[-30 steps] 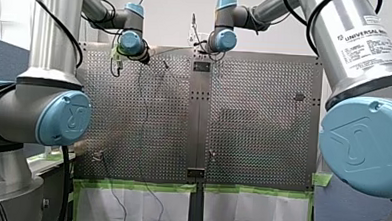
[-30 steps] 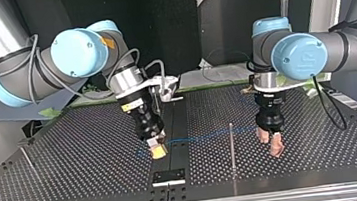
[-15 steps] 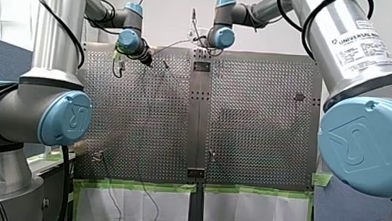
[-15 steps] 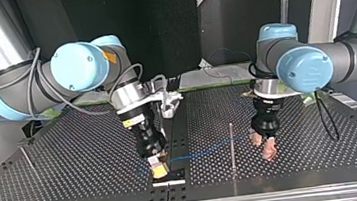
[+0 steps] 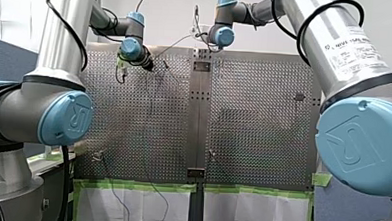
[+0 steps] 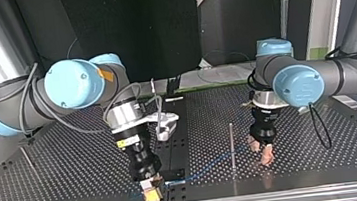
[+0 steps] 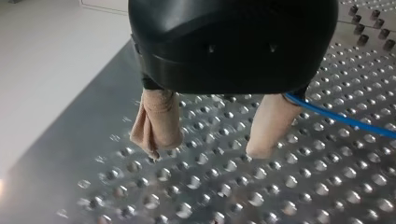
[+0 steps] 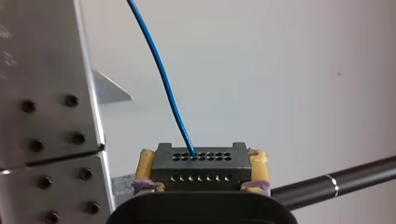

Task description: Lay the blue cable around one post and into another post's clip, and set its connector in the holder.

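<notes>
My right gripper (image 8: 200,161) is shut on a black connector (image 8: 201,176), gripped between its yellow pads (image 8: 145,164). The blue cable (image 8: 159,70) rises out of the connector. In the top view my right gripper (image 6: 151,191) holds the connector at the table's near edge, just in front of the black holder plate (image 6: 170,174). From there the blue cable (image 6: 204,170) runs to a thin upright post (image 6: 231,142) and on toward my left gripper (image 6: 261,152). My left gripper (image 7: 205,151) hangs open over the perforated plate, and the cable (image 7: 345,120) passes beside one beige finger (image 7: 271,123).
A second thin post (image 6: 28,159) stands at the top view's left. A metal plate edge (image 8: 46,93) and a dark rod (image 8: 336,179) lie beside my right gripper. In the front view a small clip (image 5: 299,97) sits at the right of the perforated table (image 5: 258,133).
My right gripper has carried the connector toward the top view's near edge, past the holder plate, dragging the cable. My left gripper has shifted slightly the same way and stays open.
</notes>
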Controlling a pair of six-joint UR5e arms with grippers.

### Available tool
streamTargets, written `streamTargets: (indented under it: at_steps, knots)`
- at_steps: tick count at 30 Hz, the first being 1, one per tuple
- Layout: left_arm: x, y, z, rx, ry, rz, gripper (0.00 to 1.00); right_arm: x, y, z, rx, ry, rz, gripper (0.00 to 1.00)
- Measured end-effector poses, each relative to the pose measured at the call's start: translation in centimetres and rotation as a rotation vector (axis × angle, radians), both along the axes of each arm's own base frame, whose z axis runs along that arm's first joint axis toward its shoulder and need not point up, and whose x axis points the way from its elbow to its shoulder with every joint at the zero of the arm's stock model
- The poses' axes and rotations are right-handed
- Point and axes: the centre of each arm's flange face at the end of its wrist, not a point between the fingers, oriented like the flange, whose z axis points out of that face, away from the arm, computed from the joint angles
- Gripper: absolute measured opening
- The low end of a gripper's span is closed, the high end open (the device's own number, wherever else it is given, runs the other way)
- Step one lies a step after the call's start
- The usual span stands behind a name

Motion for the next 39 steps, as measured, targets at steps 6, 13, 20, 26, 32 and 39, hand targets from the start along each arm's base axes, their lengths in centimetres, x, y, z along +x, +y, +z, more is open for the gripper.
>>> streamTargets:
  at_steps: [6, 13, 20, 26, 32, 39]
  knots:
    - [0.6, -0.7, -2.4, 0.031, 0.052, -0.007, 1.0, -0.5, -1.6, -0.1, 0.01, 0.011, -0.04, 0.0]
    - [0.4, -1.3, -3.1, 0.044, 0.079, -0.005, 1.0, -1.0, -3.2, -3.2, 0.062, 0.087, -0.101, 0.0]
    - [-0.1, -2.2, -3.3, 0.051, 0.092, -0.018, 1.0, -1.7, -3.8, -6.7, 0.133, 0.126, -0.14, 0.0]
    - [-0.1, -2.4, -3.3, 0.049, 0.092, -0.017, 1.0, -1.6, -3.8, -8.9, 0.153, 0.11, -0.141, 0.0]
    - [-0.1, -2.5, -3.2, 0.025, 0.089, -0.007, 1.0, -1.8, -4.3, -11.0, 0.18, 0.078, -0.127, 0.0]
    - [-0.2, -2.8, -3.2, -0.02, 0.082, 0.001, 1.0, -3.7, -6.4, -14.1, 0.222, 0.031, -0.145, 0.0]
